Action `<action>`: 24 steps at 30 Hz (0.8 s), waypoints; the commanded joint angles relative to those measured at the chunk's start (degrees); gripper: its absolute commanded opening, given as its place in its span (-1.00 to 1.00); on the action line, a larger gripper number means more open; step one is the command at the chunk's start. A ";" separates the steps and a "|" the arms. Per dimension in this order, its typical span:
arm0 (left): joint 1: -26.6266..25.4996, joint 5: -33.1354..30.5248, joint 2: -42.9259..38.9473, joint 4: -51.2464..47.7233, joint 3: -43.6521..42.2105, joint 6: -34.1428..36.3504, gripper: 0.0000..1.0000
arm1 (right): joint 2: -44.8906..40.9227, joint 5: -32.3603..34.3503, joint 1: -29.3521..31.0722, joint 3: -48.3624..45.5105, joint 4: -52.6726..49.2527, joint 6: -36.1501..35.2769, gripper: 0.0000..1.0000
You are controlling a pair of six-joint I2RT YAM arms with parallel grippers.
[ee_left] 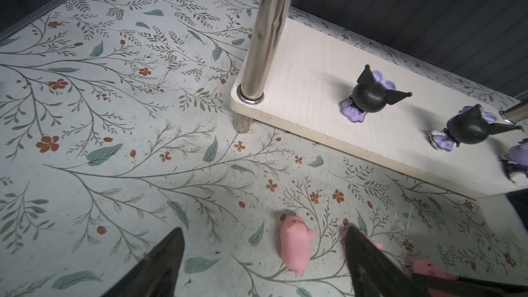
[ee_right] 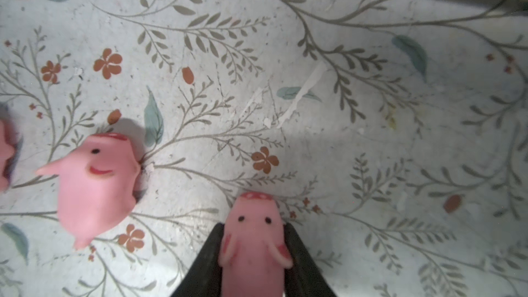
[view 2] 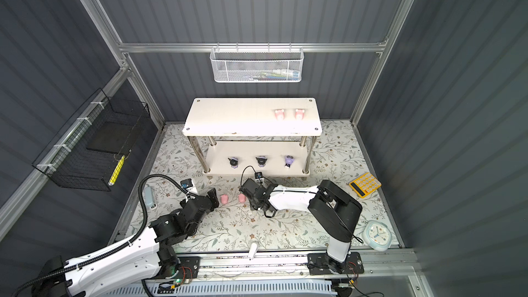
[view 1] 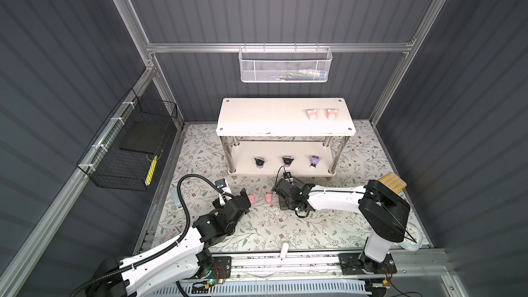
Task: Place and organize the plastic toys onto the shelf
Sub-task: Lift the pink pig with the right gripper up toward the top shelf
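Note:
The white two-tier shelf (view 1: 271,121) (view 2: 234,118) stands at the back of the mat. Two pink pig toys (view 1: 311,114) (view 1: 331,114) stand on its top board. Three purple toys, two with black heads (view 1: 259,162) (view 1: 287,161) (view 1: 314,161), stand on its lower board (ee_left: 308,81). My right gripper (ee_right: 254,225) (view 1: 275,194) is shut on a pink pig (ee_right: 254,241), with a finger against each side. My left gripper (ee_left: 264,228) (view 1: 246,199) is open well above the mat, with a loose pink pig (ee_left: 294,245) (view 1: 251,198) lying in front of its fingers. Another loose pig (ee_right: 97,184) (view 1: 268,198) lies between the two grippers.
A yellow calculator (view 2: 365,184) and a pale blue clock (view 2: 377,234) lie on the mat at the right. The white mesh basket (view 1: 285,65) hangs on the back wall and a black wire basket (view 1: 128,150) on the left wall. A small white tube (view 1: 283,250) lies at the front edge.

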 commanded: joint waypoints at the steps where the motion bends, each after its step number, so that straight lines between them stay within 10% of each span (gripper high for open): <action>1: 0.32 -0.60 0.50 0.29 -0.85 -0.59 0.76 | -4.10 1.44 -0.06 -0.90 -4.46 -0.36 -0.36; 13: 0.51 -0.07 1.61 2.52 -1.66 -0.60 0.76 | -26.13 -0.64 0.11 3.05 -25.40 -2.05 -0.41; 24: 0.77 0.43 3.65 5.52 -2.22 -0.51 0.76 | -28.62 -1.01 1.56 32.79 -48.06 -6.69 -0.44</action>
